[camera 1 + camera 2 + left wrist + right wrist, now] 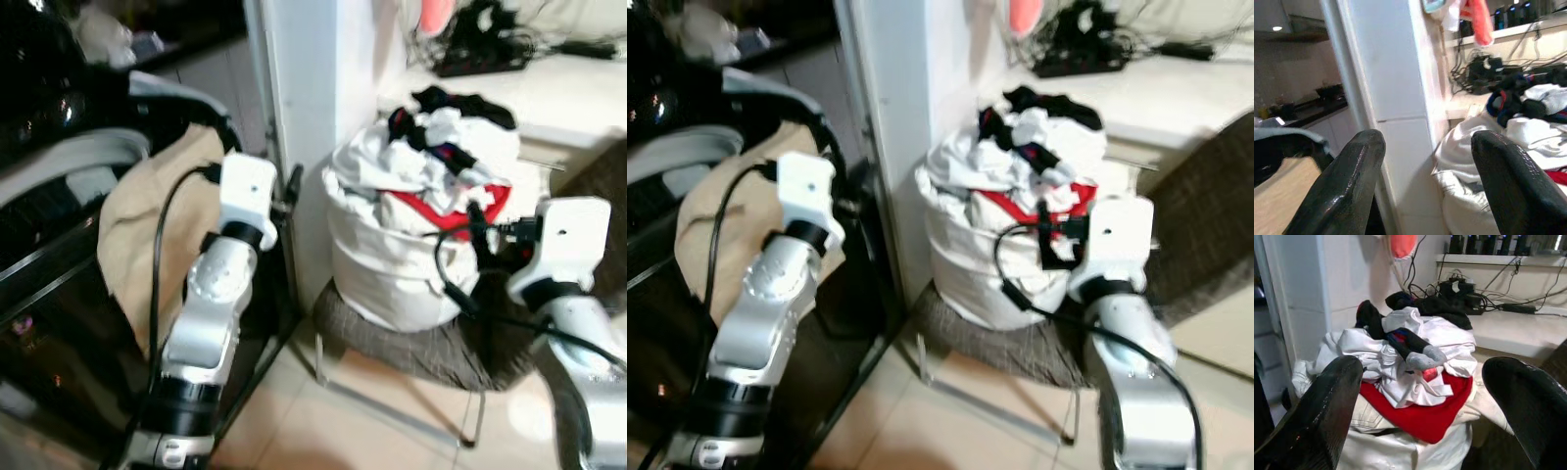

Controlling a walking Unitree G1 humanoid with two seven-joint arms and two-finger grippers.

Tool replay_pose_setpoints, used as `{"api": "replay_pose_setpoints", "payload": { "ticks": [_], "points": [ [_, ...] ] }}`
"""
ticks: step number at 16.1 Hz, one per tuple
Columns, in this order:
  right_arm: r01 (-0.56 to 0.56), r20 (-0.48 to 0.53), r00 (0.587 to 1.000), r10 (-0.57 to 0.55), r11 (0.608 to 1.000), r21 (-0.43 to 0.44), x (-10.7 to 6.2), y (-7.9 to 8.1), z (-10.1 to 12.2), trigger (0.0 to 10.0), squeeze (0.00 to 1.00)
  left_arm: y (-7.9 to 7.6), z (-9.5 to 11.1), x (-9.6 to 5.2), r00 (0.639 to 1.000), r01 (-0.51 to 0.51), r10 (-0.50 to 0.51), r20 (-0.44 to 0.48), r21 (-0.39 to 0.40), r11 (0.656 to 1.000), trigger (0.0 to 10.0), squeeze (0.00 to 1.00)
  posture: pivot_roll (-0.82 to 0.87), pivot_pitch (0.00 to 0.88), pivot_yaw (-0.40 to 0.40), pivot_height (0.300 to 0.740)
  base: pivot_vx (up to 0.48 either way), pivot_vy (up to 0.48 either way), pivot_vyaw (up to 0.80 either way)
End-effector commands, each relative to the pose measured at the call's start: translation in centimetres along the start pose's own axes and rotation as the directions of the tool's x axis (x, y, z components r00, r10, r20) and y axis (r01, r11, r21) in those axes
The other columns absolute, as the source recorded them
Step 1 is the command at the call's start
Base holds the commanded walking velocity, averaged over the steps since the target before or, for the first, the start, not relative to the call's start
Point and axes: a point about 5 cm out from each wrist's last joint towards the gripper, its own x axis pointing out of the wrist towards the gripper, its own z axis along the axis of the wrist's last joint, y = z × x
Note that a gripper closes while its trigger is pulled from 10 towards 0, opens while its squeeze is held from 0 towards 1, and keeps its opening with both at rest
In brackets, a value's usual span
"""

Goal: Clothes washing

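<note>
A white laundry bag (387, 269), heaped with white, black and red clothes, stands on a low stool (411, 348). On top lie a dark sock with a grey toe (1418, 352) and a red garment (1420, 418). My right gripper (1422, 406) is open, just in front of the bag at the height of the red garment, with nothing between its fingers. My left gripper (1425, 186) is open and empty too, raised beside the white pillar (304, 117) to the left of the bag. The beige floor shows through the glass of the open door of the dark washing machine (49, 323) at the left.
The pillar stands between the washing machine and the bag. Behind the bag a pale counter (578, 88) carries a tangle of black cables and a power strip (485, 49). The stool has thin metal legs (392, 411) on a tiled floor. A dark woven surface (1215, 215) is at the right.
</note>
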Motion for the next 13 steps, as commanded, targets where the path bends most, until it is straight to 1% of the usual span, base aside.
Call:
{"api": "replay_pose_setpoints", "payload": {
  "ticks": [1, 3, 4, 8, 11, 13],
  "points": [
    [0.002, 0.006, 1.000, -0.002, 1.000, -0.018, 0.2, -0.2, -0.2, 10.0, 0.00, 0.4, -0.4, 0.1, 1.000, -0.004, 0.004, -0.018, -0.002, 1.000, 10.0, 0.00, -0.17, 0.000, 0.070, 0.740, 0.461, 0.000, 0.00],
    [-0.002, 0.018, 1.000, 0.002, 1.000, -0.018, 0.4, -0.1, 0.0, 10.0, 0.00, 0.6, -0.9, -0.2, 0.999, -0.016, 0.016, -0.031, -0.002, 1.000, 10.0, 0.00, -0.16, 0.000, 0.071, 0.740, 0.463, 0.000, 0.00],
    [-0.004, 0.025, 1.000, 0.005, 0.999, -0.032, 0.5, -0.1, 0.2, 10.0, 0.00, 0.7, -0.9, -0.2, 0.999, -0.020, 0.020, -0.029, 0.007, 1.000, 10.0, 0.00, -0.16, 0.000, 0.070, 0.740, 0.465, 0.000, 0.00],
    [-0.028, 0.062, 0.998, 0.031, 0.999, -0.040, 1.0, 0.2, 0.8, 10.0, 0.00, 1.4, -0.6, -0.1, 0.999, -0.045, 0.045, -0.010, 0.007, 0.999, 10.0, 0.00, -0.16, 0.000, 0.064, 0.740, 0.463, 0.000, 0.00],
    [-0.024, 0.079, 0.997, 0.027, 0.999, -0.046, 1.3, 0.0, 1.3, 10.0, 0.00, 1.5, -0.4, -0.1, 0.999, -0.045, 0.045, -0.003, 0.002, 0.999, 10.0, 0.00, -0.16, 0.000, 0.063, 0.740, 0.465, 0.000, 0.00],
    [0.002, 0.071, 0.997, 0.001, 0.999, -0.050, 1.2, -0.2, 1.3, 10.0, 0.00, 1.2, -0.3, 0.0, 0.999, -0.035, 0.035, 0.000, -0.003, 0.999, 10.0, 0.00, -0.16, 0.000, 0.069, 0.740, 0.465, 0.000, 0.00]
  ]
}}
